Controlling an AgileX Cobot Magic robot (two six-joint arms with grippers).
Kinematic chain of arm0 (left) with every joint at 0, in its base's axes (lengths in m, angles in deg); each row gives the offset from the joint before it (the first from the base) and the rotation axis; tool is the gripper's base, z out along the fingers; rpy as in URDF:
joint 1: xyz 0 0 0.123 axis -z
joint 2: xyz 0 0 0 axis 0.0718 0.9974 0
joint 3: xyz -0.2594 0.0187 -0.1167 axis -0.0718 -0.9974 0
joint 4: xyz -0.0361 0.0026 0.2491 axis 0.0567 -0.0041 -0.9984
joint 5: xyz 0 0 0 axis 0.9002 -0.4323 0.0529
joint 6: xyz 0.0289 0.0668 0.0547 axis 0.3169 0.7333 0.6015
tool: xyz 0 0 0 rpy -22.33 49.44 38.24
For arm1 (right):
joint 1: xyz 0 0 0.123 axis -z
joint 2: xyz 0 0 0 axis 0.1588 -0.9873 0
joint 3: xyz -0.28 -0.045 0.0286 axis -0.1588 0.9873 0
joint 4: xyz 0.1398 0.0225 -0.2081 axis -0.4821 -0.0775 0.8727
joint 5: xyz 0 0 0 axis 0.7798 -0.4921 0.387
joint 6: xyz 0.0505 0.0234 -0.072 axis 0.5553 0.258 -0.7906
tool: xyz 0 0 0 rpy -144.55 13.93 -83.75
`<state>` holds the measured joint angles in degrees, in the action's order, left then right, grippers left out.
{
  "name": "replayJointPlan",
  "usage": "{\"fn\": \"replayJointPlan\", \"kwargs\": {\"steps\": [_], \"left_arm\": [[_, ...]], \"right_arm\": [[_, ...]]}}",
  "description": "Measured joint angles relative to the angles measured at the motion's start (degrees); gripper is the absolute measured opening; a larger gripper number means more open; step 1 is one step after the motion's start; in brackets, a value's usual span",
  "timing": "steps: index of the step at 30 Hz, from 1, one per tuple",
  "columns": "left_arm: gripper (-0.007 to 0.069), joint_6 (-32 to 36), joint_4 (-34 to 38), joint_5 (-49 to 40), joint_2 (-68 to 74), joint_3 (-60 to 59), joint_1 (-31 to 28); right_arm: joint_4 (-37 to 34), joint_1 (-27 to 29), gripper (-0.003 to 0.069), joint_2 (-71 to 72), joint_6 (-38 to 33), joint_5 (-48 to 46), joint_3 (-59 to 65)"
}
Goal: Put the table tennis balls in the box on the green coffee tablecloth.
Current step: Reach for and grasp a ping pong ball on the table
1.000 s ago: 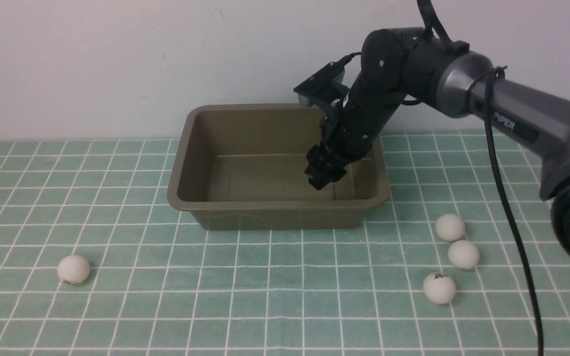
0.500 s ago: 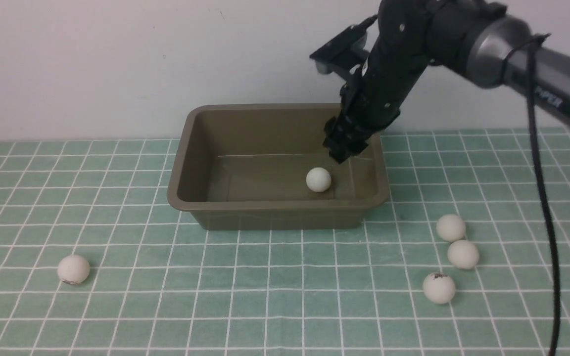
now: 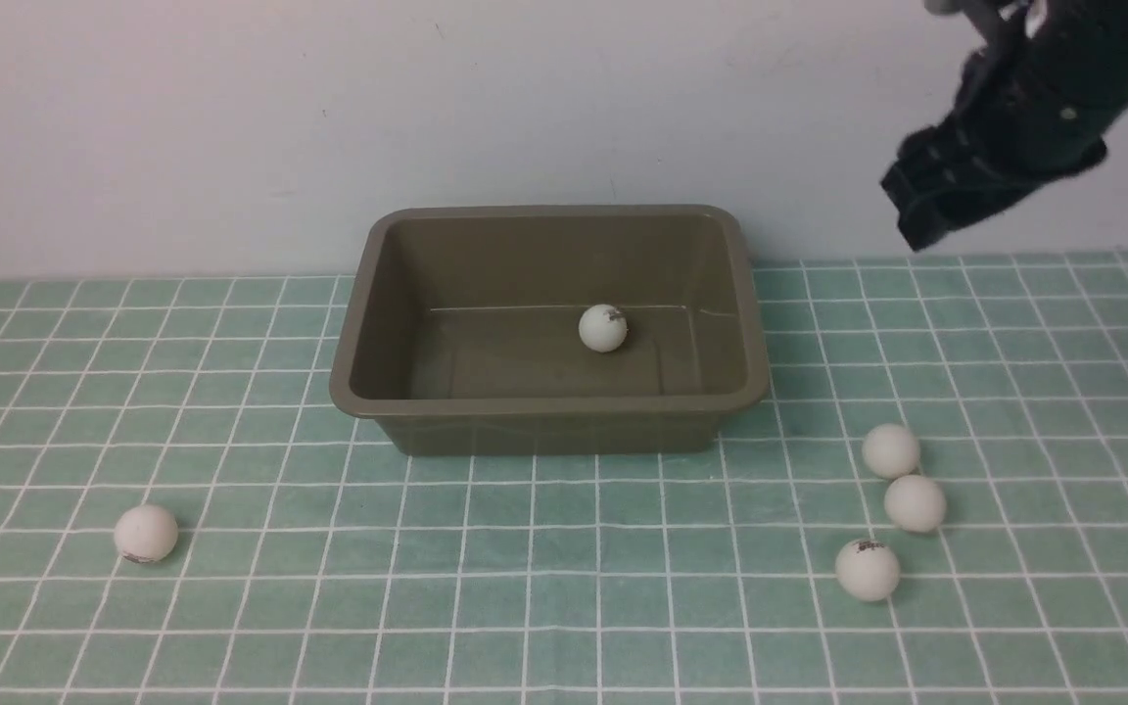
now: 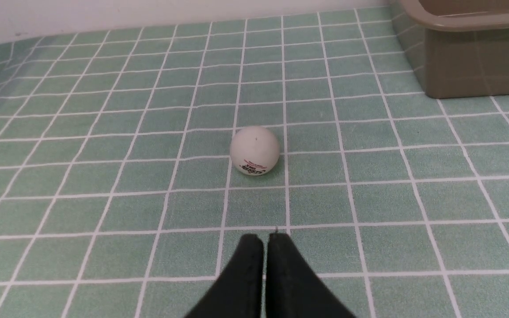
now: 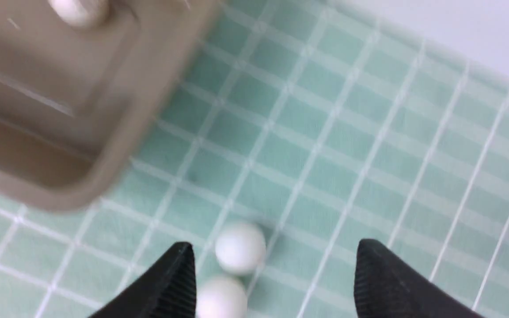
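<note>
Table tennis balls (image 3: pixel 890 450), judged light, smooth and roll-prone, are best pinched across the middle; right gripper (image 5: pixel 274 249) is held spread, left gripper (image 4: pixel 264 240) clenched, both empty.

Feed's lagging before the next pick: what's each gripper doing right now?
Left gripper: shut, holding nothing.
Right gripper: open, holding nothing.

One ball (image 3: pixel 603 328) lies inside the box (image 3: pixel 544 403); on the green tablecloth (image 3: pixel 525 587), a lone ball (image 3: pixel 145 534) sits left, three clustered balls (image 3: pixel 915 503) right.
</note>
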<state>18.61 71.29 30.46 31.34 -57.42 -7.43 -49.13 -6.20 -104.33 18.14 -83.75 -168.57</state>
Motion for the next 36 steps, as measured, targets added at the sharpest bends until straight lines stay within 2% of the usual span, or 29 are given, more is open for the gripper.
{"fn": "replayJointPlan", "kwargs": {"steps": [4,7,13,36], "left_arm": [[-0.0004,0.0,0.1,0.0,0.0,0.0,0.0],[-0.0004,0.0,0.1,0.0,0.0,0.0,0.0],[-0.0004,0.0,0.1,0.0,0.0,0.0,0.0],[-0.0004,0.0,0.1,0.0,0.0,0.0,0.0]], "right_arm": [[-2.5,3.3,0.0441,0.8,2.3,0.8,8.9],[-4.6,3.6,0.0441,0.8,5.1,7.1,16.4],[-6.1,3.6,0.0441,-0.6,8.2,14.3,21.4],[-6.3,3.6,0.0441,-11.7,9.5,22.6,21.8]]}}
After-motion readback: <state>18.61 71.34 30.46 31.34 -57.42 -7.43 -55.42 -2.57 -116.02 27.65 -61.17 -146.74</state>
